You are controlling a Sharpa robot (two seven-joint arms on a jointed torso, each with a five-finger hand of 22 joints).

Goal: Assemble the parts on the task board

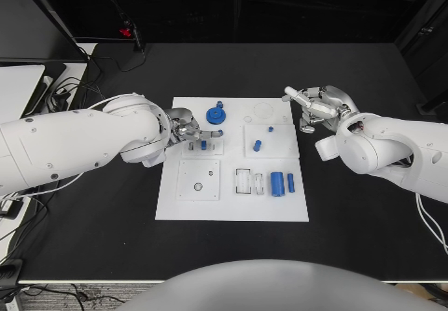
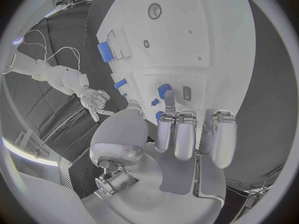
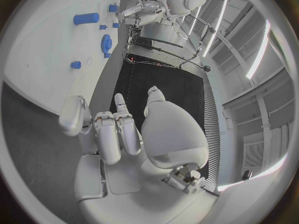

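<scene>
Task board (image 1: 187,207) white (blue parts (image 1: 277,183) scattered), left hand (image 1: 187,131) and right hand (image 1: 313,107) both loosely spread, empty.

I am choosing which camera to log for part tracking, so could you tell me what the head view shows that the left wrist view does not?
Head view alone: the slim blue pin beside the large blue cylinder.

Left wrist view alone: the left hand from behind, fingers apart over the board, holding nothing.

Both: the board, the cylinder, and the right hand, which holds nothing.
</scene>
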